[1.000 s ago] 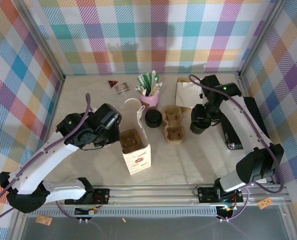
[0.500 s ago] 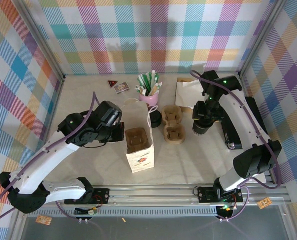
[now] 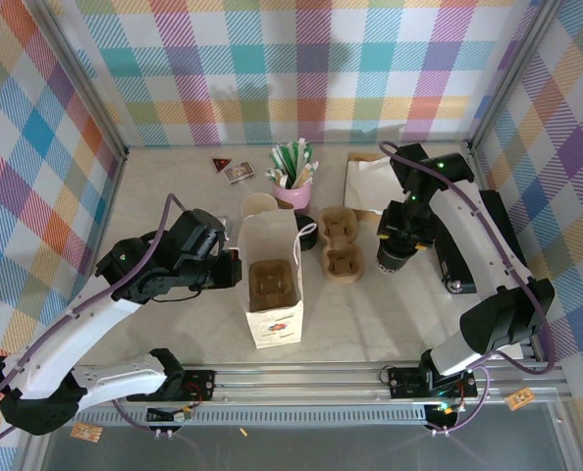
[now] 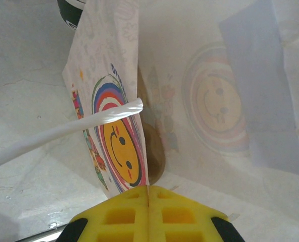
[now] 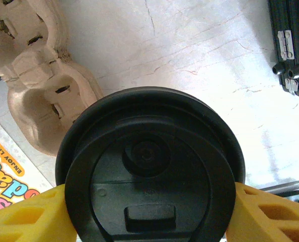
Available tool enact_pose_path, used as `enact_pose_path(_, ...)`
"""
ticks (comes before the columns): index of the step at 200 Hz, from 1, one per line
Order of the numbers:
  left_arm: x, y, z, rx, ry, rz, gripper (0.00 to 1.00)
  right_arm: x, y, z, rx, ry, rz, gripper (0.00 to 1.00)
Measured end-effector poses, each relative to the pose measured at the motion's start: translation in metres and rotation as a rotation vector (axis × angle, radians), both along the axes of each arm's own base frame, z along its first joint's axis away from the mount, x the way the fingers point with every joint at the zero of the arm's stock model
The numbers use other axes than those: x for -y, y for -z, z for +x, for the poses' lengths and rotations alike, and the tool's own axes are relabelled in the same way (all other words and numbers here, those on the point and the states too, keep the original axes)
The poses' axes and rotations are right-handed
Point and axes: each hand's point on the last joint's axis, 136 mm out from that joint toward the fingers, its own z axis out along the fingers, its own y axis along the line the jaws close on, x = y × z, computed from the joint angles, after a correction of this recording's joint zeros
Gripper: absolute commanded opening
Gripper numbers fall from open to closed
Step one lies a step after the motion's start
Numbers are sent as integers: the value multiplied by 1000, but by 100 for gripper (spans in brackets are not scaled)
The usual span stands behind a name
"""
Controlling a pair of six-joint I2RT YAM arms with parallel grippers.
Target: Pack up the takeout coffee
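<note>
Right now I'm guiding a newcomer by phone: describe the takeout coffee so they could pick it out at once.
On the right half of the table, right of the pulp cup carrier, the right gripper clamps the takeout coffee. It is the cup with a black lid in the gripper, not the black-topped cup behind the paper bag.

Flanking the paper bag (image 3: pixel 275 324), white-shelled arms (image 3: pixel 85 329) with black joints carry purple cables (image 3: pixel 162 221) and yellow fingers (image 4: pixel 124 214).
</note>
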Motion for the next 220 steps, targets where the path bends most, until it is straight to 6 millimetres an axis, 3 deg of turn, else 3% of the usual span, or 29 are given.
enact_pose_path(9,-1,1,1,4,7,10,31,0,-4,0,5,6,4,58)
enact_pose_path(24,-2,2,7,0,-1,25,37,-2,-12,-1,14,13,16,57)
enact_pose_path(58,6,1,29,-14,-8,58,35,-6,-34,-4,46,32,46,57)
enact_pose_path(96,8,10,31,-50,15,92,28,-12,-61,-3,111,21,77,57)
enact_pose_path(120,6,11,26,-71,26,98,45,-20,-86,4,195,0,110,57)
enact_pose_path(133,3,9,22,-82,29,101,46,-26,-97,9,231,-16,124,57)
enact_pose_path(156,-3,1,15,-76,28,96,40,-40,-108,19,269,-58,140,56)
enact_pose_path(181,-8,-6,7,-63,43,82,21,-56,-111,26,279,-105,150,56)
enact_pose_path(209,-2,2,3,-110,80,91,0,-66,-113,25,282,-132,159,56)
enact_pose_path(220,0,8,3,-138,97,110,0,-69,-116,24,289,-143,170,56)
